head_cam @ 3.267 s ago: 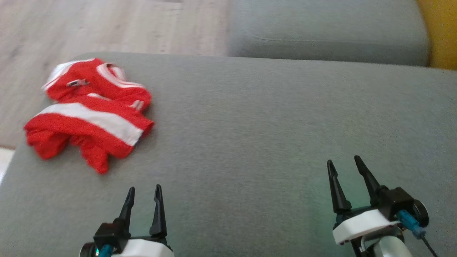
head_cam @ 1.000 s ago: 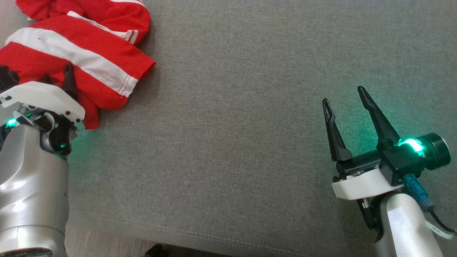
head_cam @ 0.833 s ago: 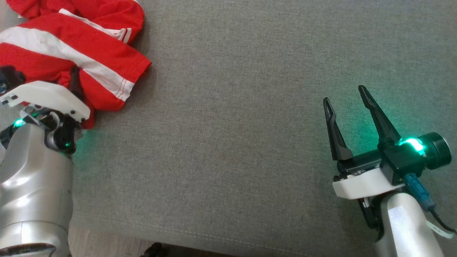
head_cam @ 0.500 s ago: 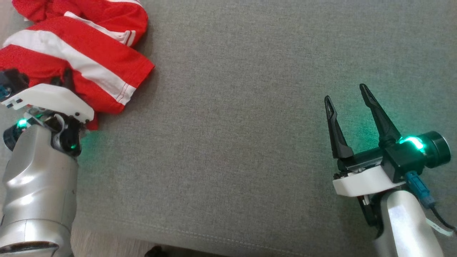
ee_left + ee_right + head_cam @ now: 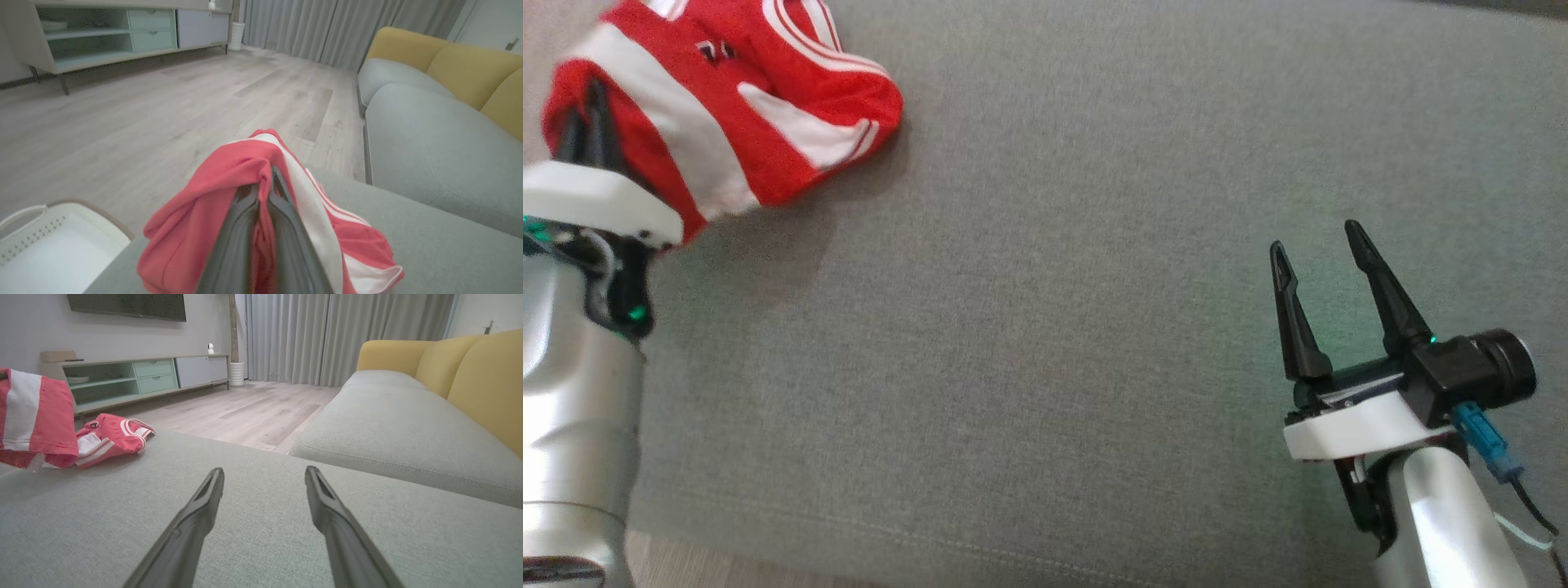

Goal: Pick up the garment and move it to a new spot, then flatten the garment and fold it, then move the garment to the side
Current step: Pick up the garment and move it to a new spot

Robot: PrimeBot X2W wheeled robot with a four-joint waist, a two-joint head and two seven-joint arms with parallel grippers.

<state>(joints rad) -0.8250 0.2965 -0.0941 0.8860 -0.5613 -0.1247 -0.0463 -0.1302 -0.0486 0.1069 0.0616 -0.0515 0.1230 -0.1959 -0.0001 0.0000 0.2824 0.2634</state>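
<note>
The garment (image 5: 727, 106), red with white stripes, is bunched at the far left of the grey sofa cushion (image 5: 1045, 286). My left gripper (image 5: 584, 114) is shut on its near edge, and that part hangs raised above the cushion while the far part still lies on it. In the left wrist view the two fingers (image 5: 286, 228) press together with the garment's red cloth (image 5: 196, 220) draped around them. My right gripper (image 5: 1319, 237) hovers open over the cushion's right side, with nothing between its fingers. The right wrist view shows the garment (image 5: 36, 420) hanging at its left edge.
A white perforated basket (image 5: 49, 245) stands on the wooden floor beside the cushion's left end. A second grey cushion (image 5: 388, 416) and yellow backrests (image 5: 470, 375) lie beyond on the right. A low TV cabinet (image 5: 143, 375) lines the far wall.
My left gripper has closed on the garment's near edge and lifted it, so the cloth now hangs bunched above the cushion. The right gripper has stayed open but is moving sideways.
</note>
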